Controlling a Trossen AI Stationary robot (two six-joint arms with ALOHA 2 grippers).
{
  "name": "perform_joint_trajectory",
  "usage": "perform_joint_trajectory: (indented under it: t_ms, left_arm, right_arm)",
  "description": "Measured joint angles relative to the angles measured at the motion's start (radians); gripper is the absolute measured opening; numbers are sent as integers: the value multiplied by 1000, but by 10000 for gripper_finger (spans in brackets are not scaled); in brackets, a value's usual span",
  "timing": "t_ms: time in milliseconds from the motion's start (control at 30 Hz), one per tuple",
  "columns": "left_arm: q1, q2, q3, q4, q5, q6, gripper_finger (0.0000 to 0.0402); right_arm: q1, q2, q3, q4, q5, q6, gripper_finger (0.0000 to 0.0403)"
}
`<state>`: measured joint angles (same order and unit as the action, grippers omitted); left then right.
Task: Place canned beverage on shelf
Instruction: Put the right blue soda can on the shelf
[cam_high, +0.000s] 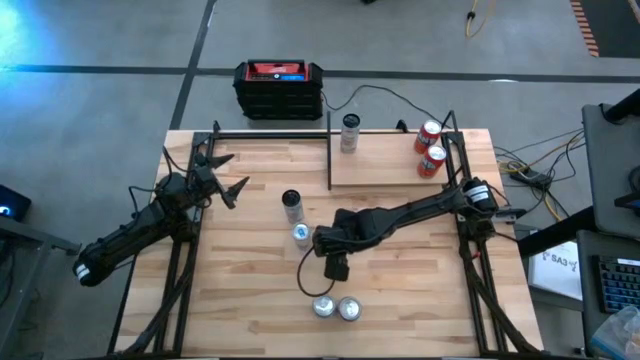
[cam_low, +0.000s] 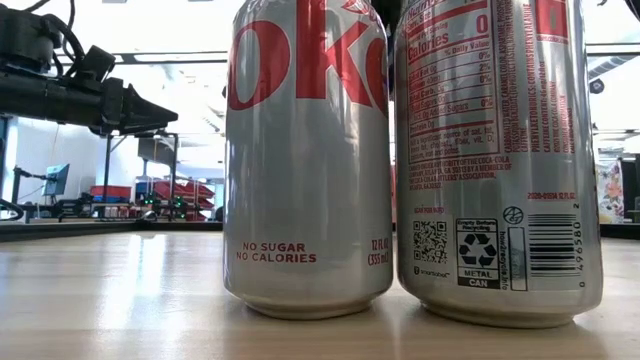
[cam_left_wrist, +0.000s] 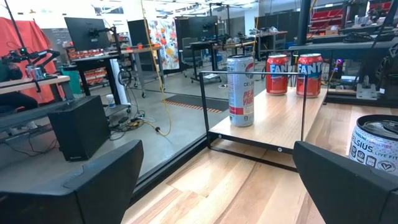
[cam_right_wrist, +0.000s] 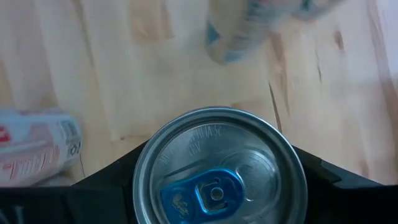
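Right tool (cam_high: 337, 266) sits near the middle of the surface (cam_high: 250, 300), a little toward the front edge, with its fingers on either side of a silver canned beverage (cam_right_wrist: 214, 171); the right wrist view looks straight down on the lid with its blue tab, the dark fingers flanking the rim. They look closed on the can, though actual contact is not visible. Gripping from above keeps the can upright, which suits setting it down standing. Whether the can is lifted or resting on the surface cannot be told. The shelf (cam_high: 385, 165) lies at the far right corner of the surface and already carries a tall pale can (cam_high: 350, 132) at its left end and two red Fanta cans (cam_high: 430, 148) at its right end; the board between them is bare, a likely spot for this can. Obstacles on the way: a dark-topped can (cam_high: 291, 205) and a pale blue-and-white can (cam_high: 301, 235) stand just beside the right arm, toward the left edge, and the thin black rod (cam_high: 329, 150) at the shelf's left side must be cleared. Two silver Coke cans (cam_high: 336, 307) stand together near the front edge, out of the path. Left tool (cam_high: 222, 177) waits near the far left corner, fingers spread wide, empty.
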<state>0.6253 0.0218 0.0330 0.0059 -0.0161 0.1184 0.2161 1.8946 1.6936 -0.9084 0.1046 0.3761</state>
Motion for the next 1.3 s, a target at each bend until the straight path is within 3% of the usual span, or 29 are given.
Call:
perform_joint_trajectory:
  t_ms: [267,533,867,1300]
  left_arm:
    - [0,0,0,0,0,0,398]
    - [0,0,0,0,0,0,398]
    - [0,0,0,0,0,0,398]
    - [0,0,0,0,0,0,398]
  right_arm:
    - [0,0,0,3,-79,-256,244]
    - [-1,2,0,25,-92,-333,244]
    - [0,2,0,29,-280,-560,245]
    - [-11,5,-13,39,-282,-766,249]
